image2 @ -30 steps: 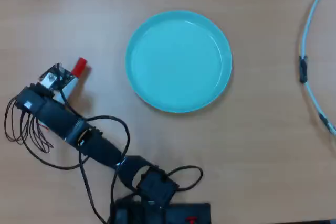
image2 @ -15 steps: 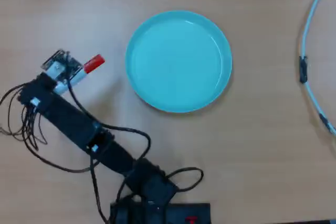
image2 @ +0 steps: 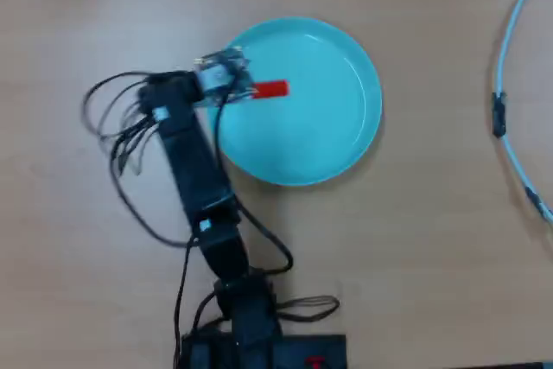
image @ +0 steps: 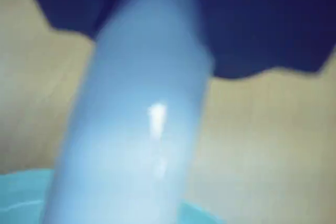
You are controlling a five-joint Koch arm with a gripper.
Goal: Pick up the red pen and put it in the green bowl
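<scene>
Now carrying: my gripper (image2: 235, 88) clamps the red pen (image2: 270, 89) by its barrel, red cap jutting over the green bowl (image2: 346, 140) for release inside.

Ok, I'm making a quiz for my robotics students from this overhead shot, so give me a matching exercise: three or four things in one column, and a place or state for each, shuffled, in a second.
Things:
1. white-barrelled red-capped pen
2. round shallow turquoise dish
3. thin pale blue cable
4. black arm base

Places or states:
A. along the right edge
B. at the bottom edge
C. held in the gripper, cap over the dish
D. resting on the wooden table, centre of view

Pairs: 1-C, 2-D, 3-A, 4-B
</scene>
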